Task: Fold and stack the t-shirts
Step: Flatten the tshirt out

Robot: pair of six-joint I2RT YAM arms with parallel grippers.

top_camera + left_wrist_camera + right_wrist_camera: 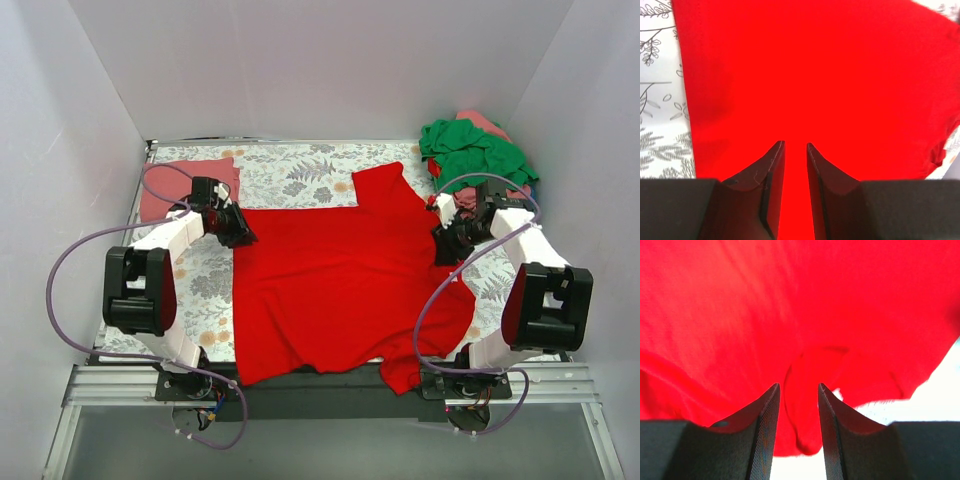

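Walls point(300, 60) of plain matte white close in three sides of the table, which is spread with a white tablecloth point(300, 175) printed with grey leaves and sprigs. Over its middle lies the red tee point(340, 280), smooth bright knit opened out nearly flat, one short sleeve pointing toward the far edge and the near hem rumpled and spilling over the table's front rail. In the far right corner a green tee point(470, 150) sits crumpled in a soft heap on top of a pink tee point(483, 122) (only a rim of the pink shows). At the far left a salmon tee point(180, 185) rests folded into a flat, neat rectangle, just beside the red one's corner but not touching it. The left gripper point(235, 228) is down at the red tee's far left corner; its dark wedge-shaped fingers point(772, 170) stand close together with a slim gap filled by red cloth, and whether they actually clamp it I cannot tell. The right gripper point(445, 240) is at the tee's far right edge, beside the heap; its ribbed black fingers point(762, 425) stand apart at a rounded fold of the red knit that bulges between them, the cloth there raised off the table.
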